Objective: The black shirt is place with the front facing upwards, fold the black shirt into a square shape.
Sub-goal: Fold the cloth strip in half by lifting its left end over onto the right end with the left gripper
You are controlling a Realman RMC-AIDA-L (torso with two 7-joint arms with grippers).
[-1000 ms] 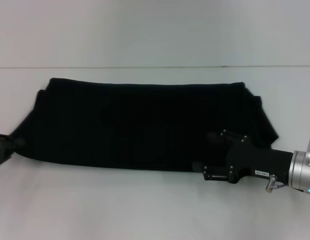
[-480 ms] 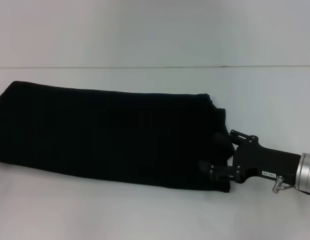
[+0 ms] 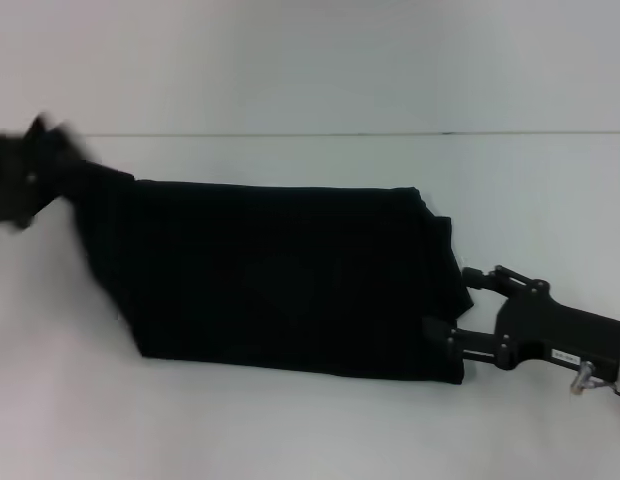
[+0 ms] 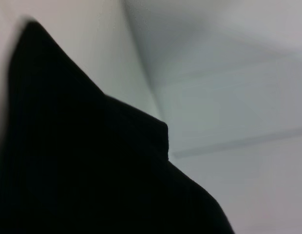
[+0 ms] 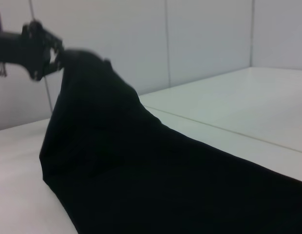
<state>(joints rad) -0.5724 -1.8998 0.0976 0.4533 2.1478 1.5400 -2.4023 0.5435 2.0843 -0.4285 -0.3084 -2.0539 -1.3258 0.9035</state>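
Black shirt [image 3: 280,280] sits as a long folded band across the white table [image 3: 320,430], no lettering showing from the head cam; one end is hoisted off the surface, the other lies flat by the right arm.

Left gripper [image 3: 25,180] is up in the air at the far-left end, clamped on the shirt's raised corner; cloth hangs taut from it down to the table; right wrist cam shows the same thing, left gripper [image 5: 41,48] pinching the peak of the fabric [image 5: 141,165]. Left wrist cam is mostly filled w/ black cloth [image 4: 83,165], own fingers not visible.

Right gripper [image 3: 460,315] is low at the table, right at the shirt's near-right edge; its fingers [image 3: 438,330] meet the hem, but they're wide open, not nipping the corner.

Step in hand, I reckon: folding the band crosswise, left end being carried over toward the right gripper's side; roughly mid-task.

Next move calls for: left gripper to sweep the lifted end across and lay it on top of the rest of the band, edges matched; right end must stay put or the whole band drags; lower gently so the layer doesn't bunch.
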